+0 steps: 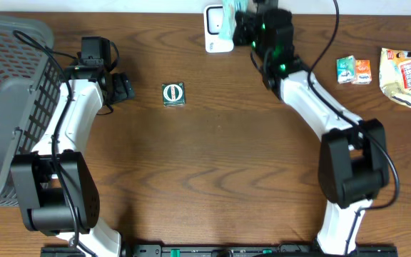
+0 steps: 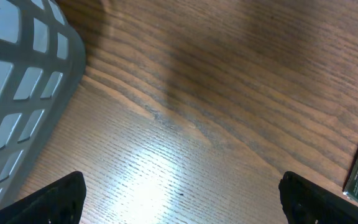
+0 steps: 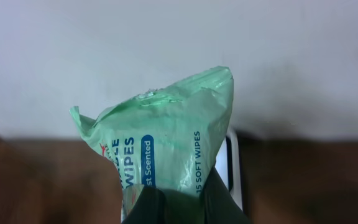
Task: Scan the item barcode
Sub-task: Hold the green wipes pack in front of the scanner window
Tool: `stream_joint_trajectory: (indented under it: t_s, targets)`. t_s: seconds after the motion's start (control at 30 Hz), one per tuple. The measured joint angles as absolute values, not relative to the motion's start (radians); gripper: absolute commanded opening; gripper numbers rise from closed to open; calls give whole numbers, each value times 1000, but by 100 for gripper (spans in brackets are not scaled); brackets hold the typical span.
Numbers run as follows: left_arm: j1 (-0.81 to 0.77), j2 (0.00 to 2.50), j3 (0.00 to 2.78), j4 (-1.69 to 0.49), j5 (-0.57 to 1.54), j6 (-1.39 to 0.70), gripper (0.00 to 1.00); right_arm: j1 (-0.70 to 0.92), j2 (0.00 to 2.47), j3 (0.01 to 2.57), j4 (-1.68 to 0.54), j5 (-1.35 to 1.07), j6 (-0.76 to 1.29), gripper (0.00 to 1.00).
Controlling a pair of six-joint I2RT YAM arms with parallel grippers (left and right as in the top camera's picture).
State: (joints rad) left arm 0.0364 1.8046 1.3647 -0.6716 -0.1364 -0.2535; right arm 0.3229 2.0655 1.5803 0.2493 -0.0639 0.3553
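Only in your right-wrist view: lettering on wipes pack [image 3: 166,143], right gripper [image 3: 182,202] tight on it; left gripper [image 2: 182,199] wide, empty.

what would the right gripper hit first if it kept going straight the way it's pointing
Probably the white scanner: the right gripper, shut on the green wipes pack, points at it, so the pack would touch first. The gap is hard to judge.

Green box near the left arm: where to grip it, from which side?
Probably pinch two opposite side edges, coming down from above. The green box lies flat on the table, low and squarish, nothing against its sides, just beside the open left gripper.
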Motion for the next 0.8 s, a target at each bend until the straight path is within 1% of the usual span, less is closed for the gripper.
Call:
stream_joint_trajectory:
  t_s: [0.13, 0.33, 0.5, 0.8]
  targets:
    - [36, 1805, 1365, -672, -137, -253, 98, 324, 2199, 1771, 236, -48, 356, 1]
    - [36, 1805, 1365, -673, -136, -253, 98, 324, 2387, 1970, 191, -44, 356, 1]
    - [36, 1805, 1365, -673, -136, -253, 98, 330, 2472, 2012, 176, -28, 342, 1]
    - [36, 1805, 1365, -673, -136, -253, 98, 355, 2481, 2025, 178, 29, 273, 1]
